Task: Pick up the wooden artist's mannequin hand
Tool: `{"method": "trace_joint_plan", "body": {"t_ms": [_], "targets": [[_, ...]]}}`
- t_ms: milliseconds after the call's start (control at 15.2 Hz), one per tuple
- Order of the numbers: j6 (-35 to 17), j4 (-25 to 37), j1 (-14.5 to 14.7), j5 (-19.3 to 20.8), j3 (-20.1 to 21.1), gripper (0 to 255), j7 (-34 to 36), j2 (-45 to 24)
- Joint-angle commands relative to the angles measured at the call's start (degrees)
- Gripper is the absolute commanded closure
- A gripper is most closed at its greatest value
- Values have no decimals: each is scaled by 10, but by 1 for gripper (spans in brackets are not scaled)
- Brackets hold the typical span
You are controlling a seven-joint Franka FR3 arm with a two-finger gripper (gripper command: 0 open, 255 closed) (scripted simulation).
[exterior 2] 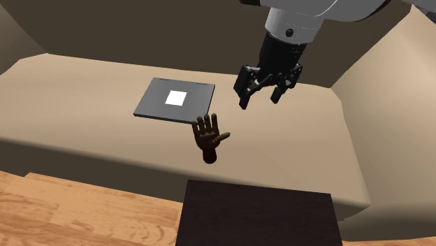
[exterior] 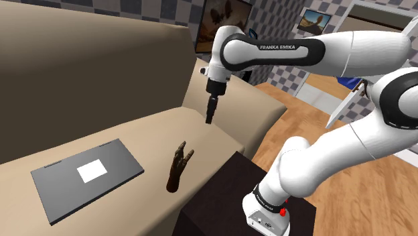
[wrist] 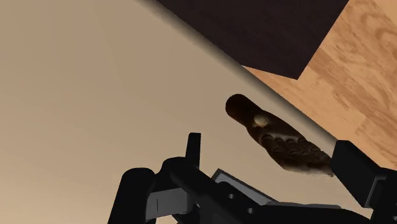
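Progress: mannequin hand [exterior 2: 208, 140] lies untouched on sofa seat [exterior 2: 84, 105]; my gripper [exterior 2: 259, 102] hovers apart, wide, empty; approach, grasp, lift remain.

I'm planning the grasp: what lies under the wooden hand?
The wooden hand lies on the beige couch seat, near its front edge. The grey slab lies apart, not under it. The seat patch beneath its palm is covered, so unseen.
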State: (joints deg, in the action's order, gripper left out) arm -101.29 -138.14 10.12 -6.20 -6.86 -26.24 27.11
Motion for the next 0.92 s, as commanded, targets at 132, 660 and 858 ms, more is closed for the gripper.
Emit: {"method": "trace_joint_plan", "body": {"t_ms": [132,660,858], "targets": [[-23,-3,31,-39,-15,0,-84,-77],[-53,-6,68,-95,-17,0,-197,-185],[-76,-16,68,-99,-17,0,-205,-200]]}}
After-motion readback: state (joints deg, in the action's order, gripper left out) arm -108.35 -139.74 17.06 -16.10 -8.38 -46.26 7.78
